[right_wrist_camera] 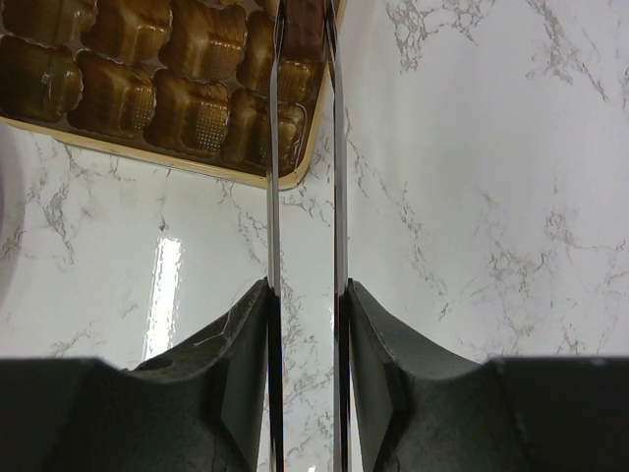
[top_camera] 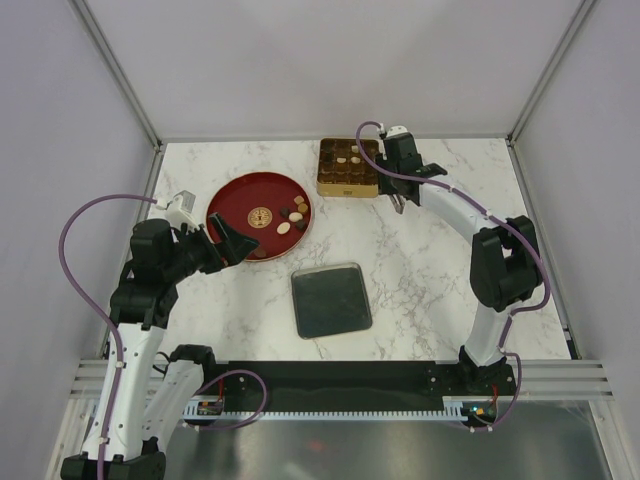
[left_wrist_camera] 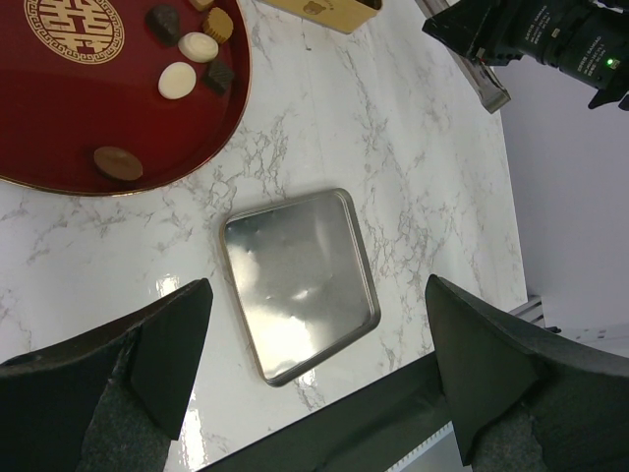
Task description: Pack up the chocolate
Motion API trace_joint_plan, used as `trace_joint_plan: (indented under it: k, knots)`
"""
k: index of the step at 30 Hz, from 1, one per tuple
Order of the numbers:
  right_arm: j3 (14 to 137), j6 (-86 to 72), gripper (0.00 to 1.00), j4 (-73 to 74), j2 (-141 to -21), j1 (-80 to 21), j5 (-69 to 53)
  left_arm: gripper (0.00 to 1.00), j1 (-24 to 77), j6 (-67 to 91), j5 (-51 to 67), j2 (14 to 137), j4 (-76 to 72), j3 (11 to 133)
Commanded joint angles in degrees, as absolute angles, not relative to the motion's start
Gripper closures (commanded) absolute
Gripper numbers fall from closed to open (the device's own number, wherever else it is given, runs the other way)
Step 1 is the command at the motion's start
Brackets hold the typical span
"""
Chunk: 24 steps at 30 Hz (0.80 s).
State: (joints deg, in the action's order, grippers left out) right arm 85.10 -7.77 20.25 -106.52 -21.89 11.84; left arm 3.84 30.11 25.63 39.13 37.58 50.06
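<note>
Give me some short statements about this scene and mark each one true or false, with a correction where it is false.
1. The left claw is open and holds nothing. True.
2. Every chocolate is packed in the gold tray. False: several chocolate pieces lie in the red dish.
3. The square metal lid lies flat on the table, apart from the red dish. True.
4. The right claw hangs over the red dish. False: it is beside the gold tray, at the tray's near right corner.
5. The red dish has a round gold emblem in its middle. True.
</note>
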Motion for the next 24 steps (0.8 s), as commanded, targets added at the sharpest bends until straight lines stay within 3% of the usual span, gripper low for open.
trace_joint_plan:
  k: [1, 24]
  knots:
    - [84.9, -8.8, 0.58, 18.7, -106.3, -21.6, 10.8, 0.02, 3.6, 29.0, 25.6, 39.4, 37.0, 50.4]
    - [83.9, -9.0, 0.53, 18.4, -106.5, -21.6, 9.8, 0.02, 3.6, 29.3, 25.9, 39.9, 36.8, 50.7]
